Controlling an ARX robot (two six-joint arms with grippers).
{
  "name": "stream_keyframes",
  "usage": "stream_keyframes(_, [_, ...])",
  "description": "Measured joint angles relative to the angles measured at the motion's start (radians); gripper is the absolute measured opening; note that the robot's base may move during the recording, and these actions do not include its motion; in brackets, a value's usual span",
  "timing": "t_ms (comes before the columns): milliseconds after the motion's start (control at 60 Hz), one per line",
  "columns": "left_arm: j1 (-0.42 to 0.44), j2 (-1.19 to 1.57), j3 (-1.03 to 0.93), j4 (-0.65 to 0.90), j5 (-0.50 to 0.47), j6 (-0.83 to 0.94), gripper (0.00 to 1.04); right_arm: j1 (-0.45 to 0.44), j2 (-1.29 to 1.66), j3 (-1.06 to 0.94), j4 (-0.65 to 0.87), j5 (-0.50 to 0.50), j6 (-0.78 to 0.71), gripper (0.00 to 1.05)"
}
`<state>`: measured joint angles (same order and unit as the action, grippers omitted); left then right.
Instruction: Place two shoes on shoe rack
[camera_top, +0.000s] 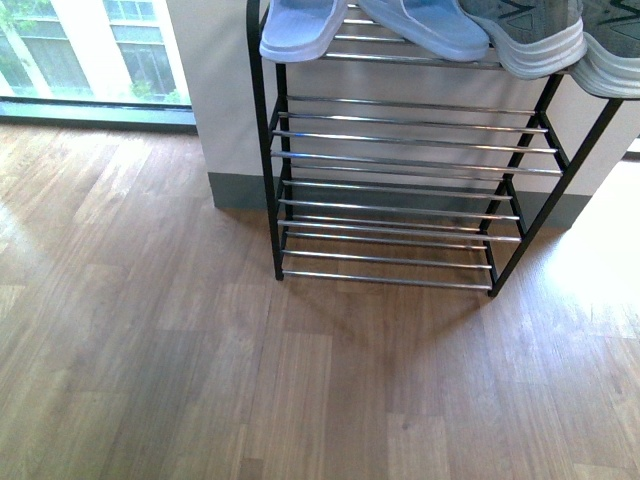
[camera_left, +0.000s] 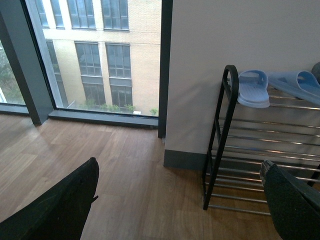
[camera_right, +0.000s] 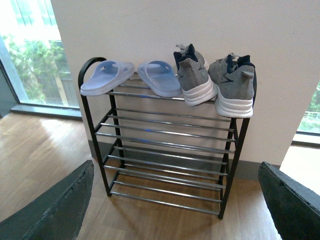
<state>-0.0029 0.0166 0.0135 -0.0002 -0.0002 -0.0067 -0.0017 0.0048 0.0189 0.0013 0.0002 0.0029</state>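
Right wrist view: grey sneakers (camera_right: 216, 82) and pale blue slippers (camera_right: 131, 76) side by side atop shoe rack (camera_right: 165, 150), heels overhanging front rod; right gripper (camera_right: 172, 200) and left gripper (camera_left: 180, 200) both spread wide, grasping nothing

Home-like entryway: shoe rack (camera_right: 165, 150), wood floor (camera_top: 150, 350), tall windows (camera_left: 100, 50).

— What sits on the shoe rack (camera_right: 165, 150)?
— Top tier: slippers (camera_right: 131, 77) left, sneakers (camera_right: 216, 82) right, heels overhanging the near edge.
— Behind it?
— The wall (camera_right: 150, 30); a window (camera_top: 90, 50) far left.
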Motion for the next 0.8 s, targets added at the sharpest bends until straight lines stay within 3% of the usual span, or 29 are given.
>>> stream_keyframes(800, [0.0, 0.0, 0.0, 0.0, 0.0, 0.0, 0.95, 0.0, 0.0, 0.0, 0.0, 0.0, 0.0, 0.95])
